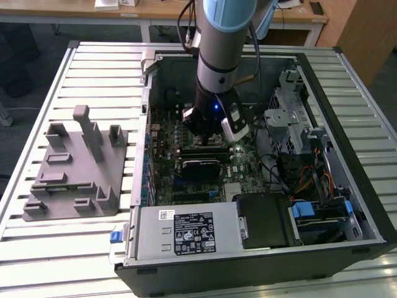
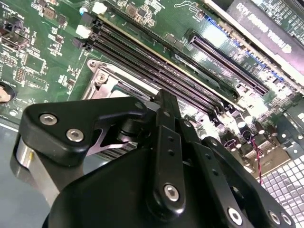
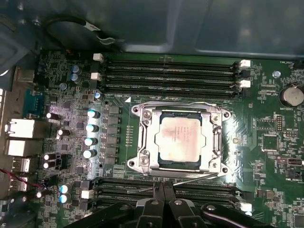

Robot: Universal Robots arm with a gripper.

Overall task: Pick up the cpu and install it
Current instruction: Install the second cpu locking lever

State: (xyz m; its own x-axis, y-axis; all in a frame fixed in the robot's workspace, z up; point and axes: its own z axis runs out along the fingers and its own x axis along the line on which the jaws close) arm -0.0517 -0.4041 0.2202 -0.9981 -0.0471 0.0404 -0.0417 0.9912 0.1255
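**A:** Where is the cpu at this point?

**B:** In the first wrist view it lies flat inside the socket frame on the motherboard, silver top up, its edges square to the frame. That is inside the computer case, which takes up the half of the counter on the exterior view's right. The grey holder tray sits well apart, by the counter's edge on the exterior view's left.

**A:** And the tool?

**B:** It is narrow: the fingers meet with nothing between them. It hangs just above the board, beside the socket and over a bank of memory slots, and it is not touching the chip.

**A:** So which step is this, in your view?

**B:** I'd say the seating step: the chip is down and the grip is off it. The thin lever wire runs slantwise along the frame's near side and looks unlatched, though I can't be certain.

**A:** What makes it go well?

**B:** Any motion should be vertical. A sideways drift could catch the lever wire or the slot clips just beside the fingers. The chip must lie level on all four sides, since a raised corner would mean it is sitting on the pins. Nothing should press on it, because it should rest under its own weight.
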